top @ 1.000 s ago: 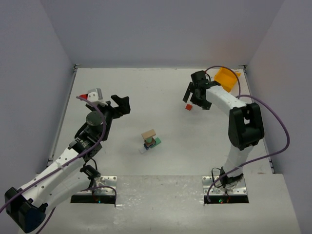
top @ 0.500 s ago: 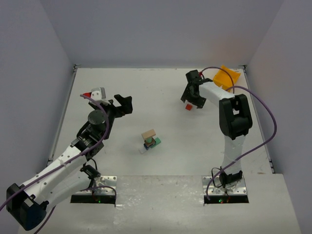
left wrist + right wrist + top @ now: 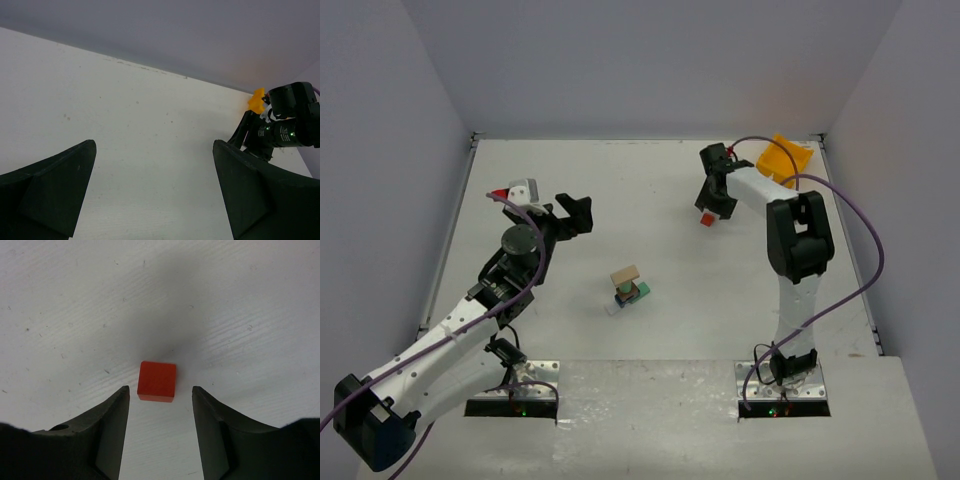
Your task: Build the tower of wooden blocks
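Note:
The wood block tower stands mid-table, a tan block tilted on top of blue, teal and green ones, a white one at its foot. A red block lies apart on the table at the back right. My right gripper hovers right over it, open, its fingertips level with the block's near edge and clear of both sides. My left gripper stands wide open above bare table at the left, nothing between its fingers.
A yellow bin sits in the back right corner, behind the right arm. Walls close the table at the back, left and right. The purple cable loops out from the right arm toward the right wall.
The right gripper has come down onto the red block and its jaws have narrowed around it. The left arm has shifted only slightly.

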